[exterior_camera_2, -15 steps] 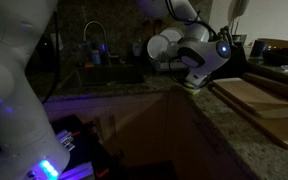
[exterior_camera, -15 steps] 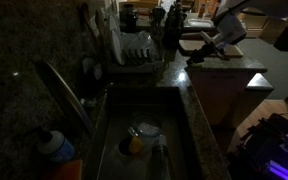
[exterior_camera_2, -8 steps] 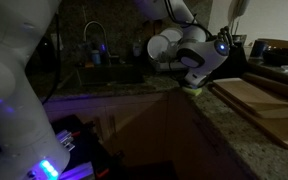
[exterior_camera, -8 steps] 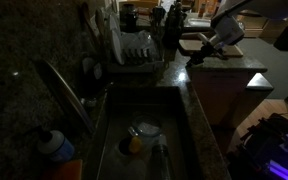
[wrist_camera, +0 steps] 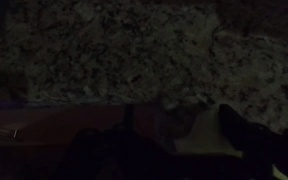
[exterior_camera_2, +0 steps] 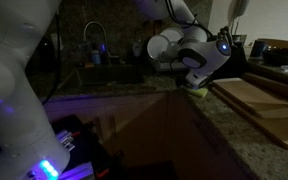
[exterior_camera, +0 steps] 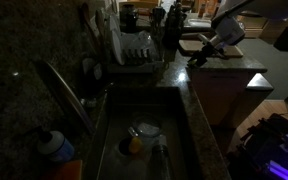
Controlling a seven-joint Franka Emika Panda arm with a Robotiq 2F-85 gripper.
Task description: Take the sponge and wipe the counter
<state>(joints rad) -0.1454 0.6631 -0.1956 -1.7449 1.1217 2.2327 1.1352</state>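
Observation:
The scene is very dim. My gripper (exterior_camera: pixel 197 57) is down at the dark speckled counter (exterior_camera: pixel 236 66), near the corner past the sink. In an exterior view the gripper (exterior_camera_2: pixel 190 84) sits over the small yellow-green sponge (exterior_camera_2: pixel 188 89), which lies on the counter (exterior_camera_2: pixel 234 135) by its edge. The wrist view shows the sponge (wrist_camera: pixel 199 135) as a pale patch on the granite (wrist_camera: pixel 134 50). A dark finger (wrist_camera: pixel 236 132) stands at its right side. The jaws look open around the sponge, not squeezing it.
A sink (exterior_camera: pixel 179 140) holds a dish and an orange-yellow lump (exterior_camera: pixel 133 146). A faucet (exterior_camera: pixel 64 92), a dish rack (exterior_camera: pixel 134 52) and a blue bottle (exterior_camera: pixel 52 146) stand around it. Wooden boards (exterior_camera_2: pixel 262 100) lie just beyond the gripper.
The jaws have spread apart around the sponge, which stays on the counter. The arm has hardly moved.

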